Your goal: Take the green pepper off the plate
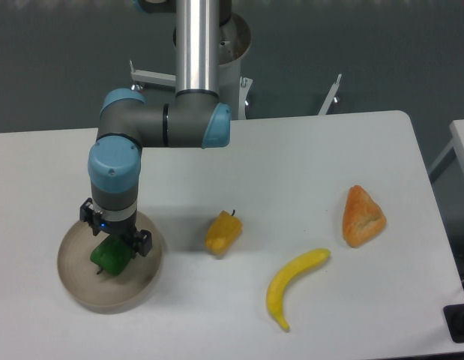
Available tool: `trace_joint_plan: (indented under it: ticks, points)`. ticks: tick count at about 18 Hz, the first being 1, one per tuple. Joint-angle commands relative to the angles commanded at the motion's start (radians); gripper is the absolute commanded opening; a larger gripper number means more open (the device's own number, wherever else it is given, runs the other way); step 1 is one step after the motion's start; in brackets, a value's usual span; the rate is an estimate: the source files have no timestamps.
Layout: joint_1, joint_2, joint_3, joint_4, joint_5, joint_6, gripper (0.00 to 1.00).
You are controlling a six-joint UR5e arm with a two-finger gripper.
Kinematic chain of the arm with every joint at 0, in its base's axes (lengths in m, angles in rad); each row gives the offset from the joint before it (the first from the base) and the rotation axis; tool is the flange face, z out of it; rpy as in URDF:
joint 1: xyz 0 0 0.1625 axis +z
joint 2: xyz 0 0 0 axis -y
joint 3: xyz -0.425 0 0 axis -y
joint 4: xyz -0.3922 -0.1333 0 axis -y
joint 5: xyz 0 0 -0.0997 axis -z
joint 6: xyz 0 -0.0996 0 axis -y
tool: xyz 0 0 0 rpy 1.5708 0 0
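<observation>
One relation governs the coming grasp: the hand [112, 238] hangs directly over the green pepper [112, 255], which lies at about the centre of the plate [142, 281], so the approach looks like a straight descent. The pepper's long axis runs roughly from upper right to lower left across the plate. The fingers are in view below the wrist, spread wide open, but whether they touch the pepper cannot be told.

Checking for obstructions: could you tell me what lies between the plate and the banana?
In the camera view, the yellow-orange pepper sits between the plate and the banana; otherwise bare table.
</observation>
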Motion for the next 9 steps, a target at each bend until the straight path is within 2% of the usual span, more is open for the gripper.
trace_joint_plan:
  ticks: [9]
  points:
    - [-0.008,-0.006,-0.002,0.0,0.0,0.0,1.0]
